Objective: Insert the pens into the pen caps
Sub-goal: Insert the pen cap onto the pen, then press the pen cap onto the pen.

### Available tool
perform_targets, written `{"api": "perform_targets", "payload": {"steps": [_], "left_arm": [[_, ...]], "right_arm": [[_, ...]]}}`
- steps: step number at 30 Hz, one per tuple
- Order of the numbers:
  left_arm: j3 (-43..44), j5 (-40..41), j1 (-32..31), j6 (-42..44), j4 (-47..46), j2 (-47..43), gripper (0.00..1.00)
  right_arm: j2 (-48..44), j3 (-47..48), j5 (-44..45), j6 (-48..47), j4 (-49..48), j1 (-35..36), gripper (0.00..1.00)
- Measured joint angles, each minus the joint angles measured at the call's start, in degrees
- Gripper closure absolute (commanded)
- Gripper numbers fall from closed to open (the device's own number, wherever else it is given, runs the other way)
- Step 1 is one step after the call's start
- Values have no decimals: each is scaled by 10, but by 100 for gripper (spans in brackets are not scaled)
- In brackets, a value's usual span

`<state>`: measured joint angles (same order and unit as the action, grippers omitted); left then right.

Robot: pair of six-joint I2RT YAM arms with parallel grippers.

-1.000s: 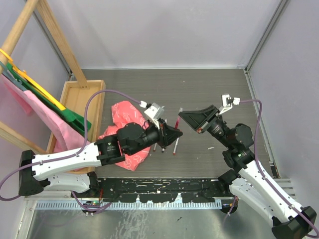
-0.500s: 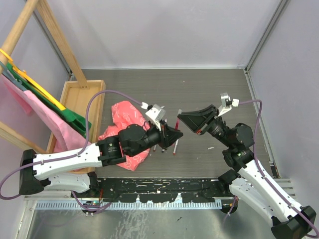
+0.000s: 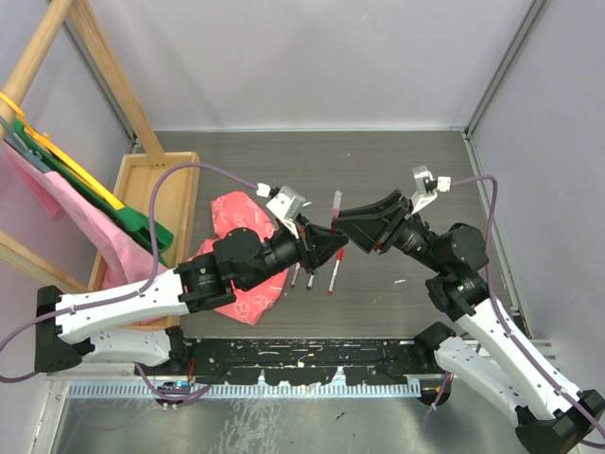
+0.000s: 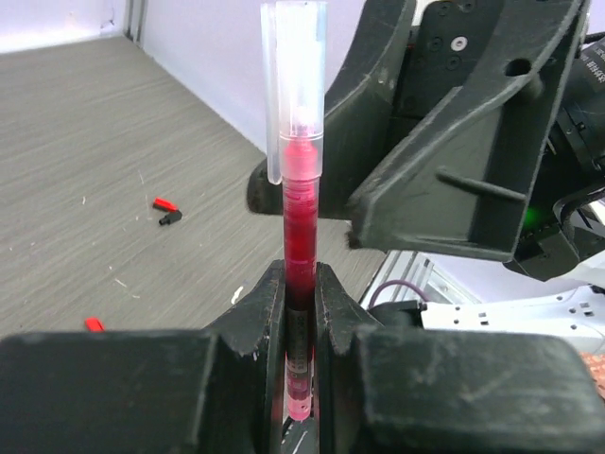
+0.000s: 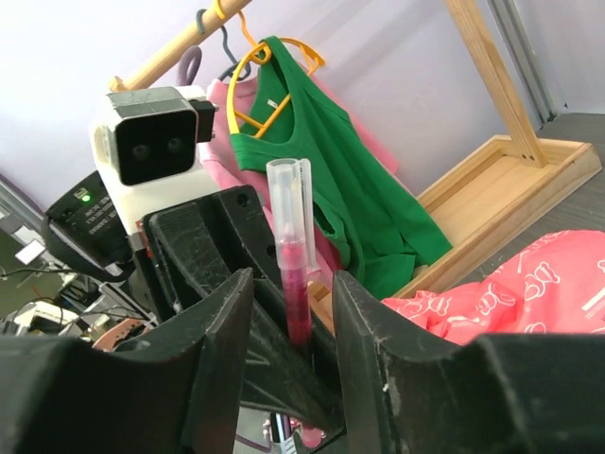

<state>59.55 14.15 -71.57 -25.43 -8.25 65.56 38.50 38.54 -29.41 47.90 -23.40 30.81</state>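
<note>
My left gripper (image 4: 301,293) is shut on a red pen (image 4: 300,227) and holds it upright, with a clear pen cap (image 4: 294,85) seated over its tip. My right gripper (image 5: 293,322) stands open around the same pen (image 5: 297,298), a gap showing on each side, and touches neither the pen nor its cap (image 5: 288,203). From above, the two grippers meet mid-table, left gripper (image 3: 331,244) and right gripper (image 3: 342,225), and the capped pen (image 3: 335,210) rises between them. Three more pens (image 3: 310,278) lie on the table just below.
A pink patterned cloth (image 3: 236,219) lies under the left arm. A wooden tray (image 3: 142,199) and a rack of hanging clothes (image 3: 57,180) stand at the left. Small red caps (image 4: 165,203) lie loose on the grey table (image 3: 406,170).
My right gripper has opened and let go of the cap, which stays on the pen. The left gripper has raised the pen a little, so its capped end is higher.
</note>
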Motion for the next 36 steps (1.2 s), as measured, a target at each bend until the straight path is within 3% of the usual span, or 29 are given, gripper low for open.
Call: {"api": "perform_targets", "payload": {"steps": [8, 16, 25, 36], "left_arm": [[7, -2, 1, 23, 14, -29, 100], [56, -12, 1, 56, 113, -31, 100], [71, -22, 1, 82, 195, -31, 100], [82, -30, 1, 84, 220, -26, 100]], "right_arm": [[-16, 90, 39, -53, 120, 1, 46], [-19, 154, 111, -77, 218, 1, 45], [39, 195, 117, -66, 243, 1, 45], [93, 210, 66, -44, 255, 1, 49]]}}
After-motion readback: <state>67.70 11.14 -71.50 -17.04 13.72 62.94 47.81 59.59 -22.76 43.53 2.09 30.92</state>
